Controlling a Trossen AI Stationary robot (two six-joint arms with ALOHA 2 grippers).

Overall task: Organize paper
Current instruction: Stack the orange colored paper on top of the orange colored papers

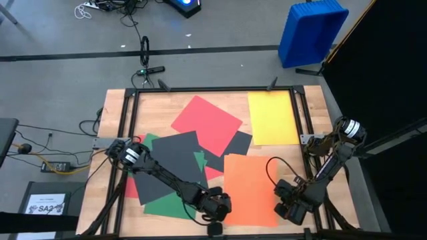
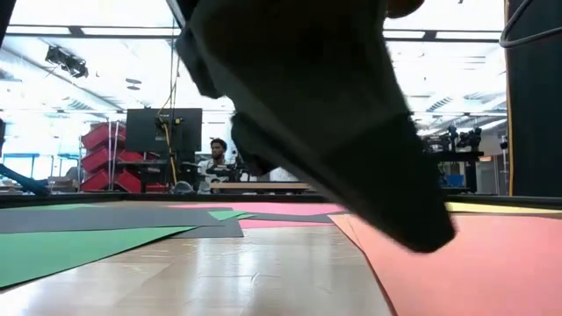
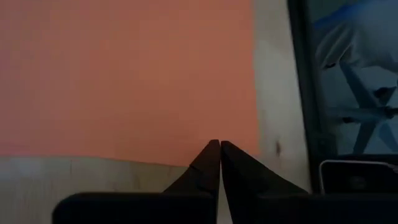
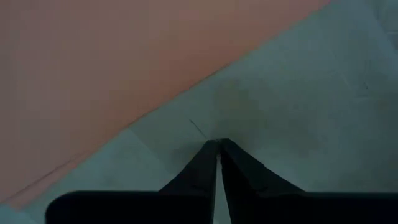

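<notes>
Paper (image 1: 207,127) lies thin, limp, slippery, scattered on surface (image 1: 157,107); pinch orange sheets (image 1: 250,189) at their 6 o'clock edge, both tools, left (image 1: 217,208) and right (image 1: 288,208), pressed together, empty.

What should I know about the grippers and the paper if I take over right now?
Left gripper: shut, empty, low at the orange sheets' near-left edge.
Right gripper: shut, empty, over bare table by the orange sheets' near-right corner.
Paper: yellow sheet lies alone at the far right; red sheet, black sheets and green sheets overlap loosely in the middle and left.
Done: orange sheets stacked.
Left: gather all sheets into one pile.
</notes>
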